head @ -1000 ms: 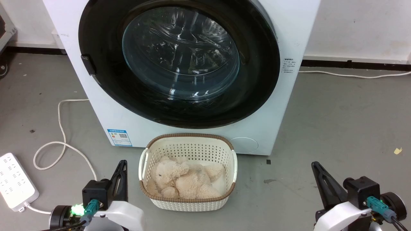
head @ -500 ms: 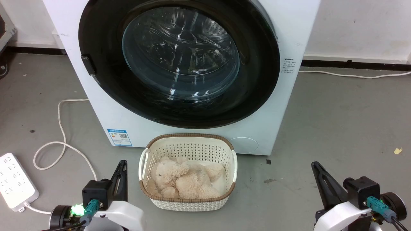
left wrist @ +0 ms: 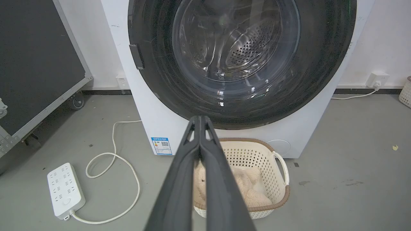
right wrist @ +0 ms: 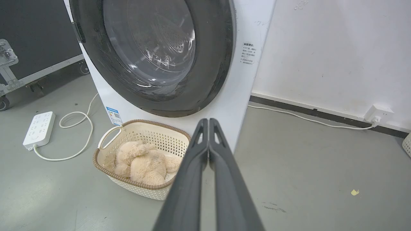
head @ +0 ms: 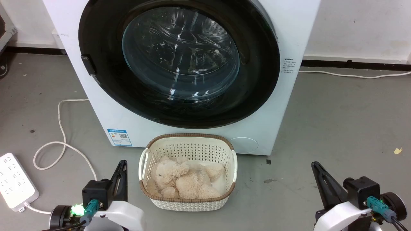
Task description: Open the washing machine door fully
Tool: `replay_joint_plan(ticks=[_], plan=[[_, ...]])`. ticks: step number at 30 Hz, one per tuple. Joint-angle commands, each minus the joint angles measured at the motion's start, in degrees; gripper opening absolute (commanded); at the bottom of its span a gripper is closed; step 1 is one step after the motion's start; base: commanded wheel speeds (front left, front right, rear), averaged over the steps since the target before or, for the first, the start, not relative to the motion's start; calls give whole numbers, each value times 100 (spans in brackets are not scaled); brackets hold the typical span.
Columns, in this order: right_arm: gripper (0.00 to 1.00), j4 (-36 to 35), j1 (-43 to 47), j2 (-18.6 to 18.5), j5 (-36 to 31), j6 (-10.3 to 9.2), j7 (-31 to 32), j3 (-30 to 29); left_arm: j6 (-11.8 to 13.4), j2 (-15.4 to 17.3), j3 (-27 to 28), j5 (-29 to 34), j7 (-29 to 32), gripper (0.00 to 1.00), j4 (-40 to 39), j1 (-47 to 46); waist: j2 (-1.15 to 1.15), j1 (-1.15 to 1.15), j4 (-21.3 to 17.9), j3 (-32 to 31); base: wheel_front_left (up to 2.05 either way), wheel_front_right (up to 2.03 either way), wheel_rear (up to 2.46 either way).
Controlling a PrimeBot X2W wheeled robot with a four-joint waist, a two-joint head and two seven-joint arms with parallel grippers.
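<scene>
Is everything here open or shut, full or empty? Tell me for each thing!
washing machine door: shut, not opened yet.
left gripper: jaws shut, holding nothing.
right gripper: jaws shut, holding nothing.
basket: upright on the floor, with a plush toy lying inside.
power strip: flat on the floor, sockets empty.

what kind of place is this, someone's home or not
Probably a lab or workshop corner, not a home: a washing machine stands on a bare grey floor, with a wheeled flight case beside it and a power strip lying loose.
</scene>
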Motion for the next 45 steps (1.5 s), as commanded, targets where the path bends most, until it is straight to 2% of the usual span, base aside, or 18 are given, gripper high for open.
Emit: replay_joint_plan(ticks=[1, 45], plan=[[0, -27, -69, 28, -30, -9, 2, -3, 14, 6, 4, 51, 3, 0, -21, -14, 0, 0, 0, 0, 0, 0, 0], [0, -27, -69, 28, -30, -9, 2, -3, 14, 6, 4, 51, 3, 0, -21, -14, 0, 0, 0, 0, 0, 0, 0]])
